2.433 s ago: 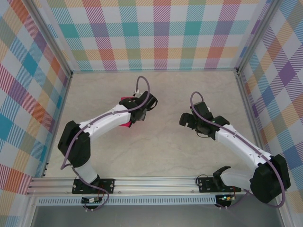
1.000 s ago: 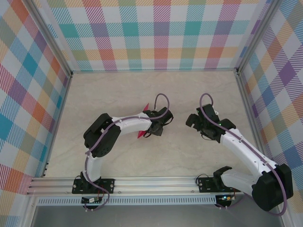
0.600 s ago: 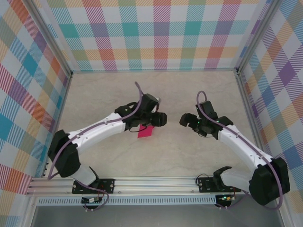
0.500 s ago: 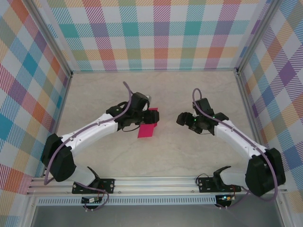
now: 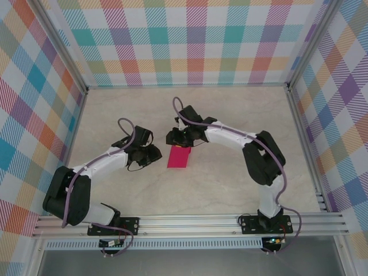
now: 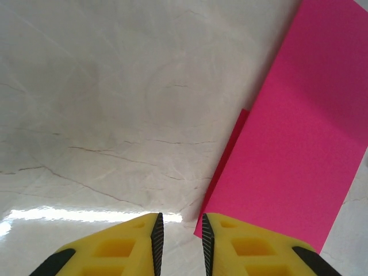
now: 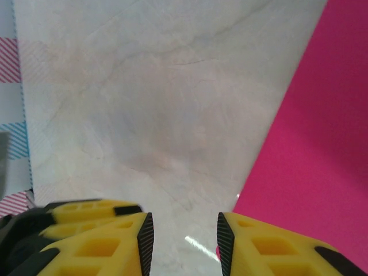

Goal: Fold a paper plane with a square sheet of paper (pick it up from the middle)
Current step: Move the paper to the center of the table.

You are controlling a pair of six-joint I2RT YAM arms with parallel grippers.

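Left hand [image 5: 150, 154] sits at 9 o'clock of paper, right at its edge. Jaws barely apart, nothing between, finger bases cut off in wrist view. Folded pink paper sheet [image 5: 179, 157] lies flat near worktop middle, right side cropped in both wrist views. Right hand [image 5: 175, 137] at 12 o'clock hides paper's far edge from above, jaws apart, empty. Worktop [image 5: 230, 184] pale marble look, bit of glare. Plaid walls [image 5: 195, 40] on three sides, metal rail [image 5: 190, 221] at 6 o'clock.

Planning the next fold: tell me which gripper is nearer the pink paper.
Right, narrowly. The right gripper sits at the far edge of the pink paper; the left gripper is slightly off its left side.
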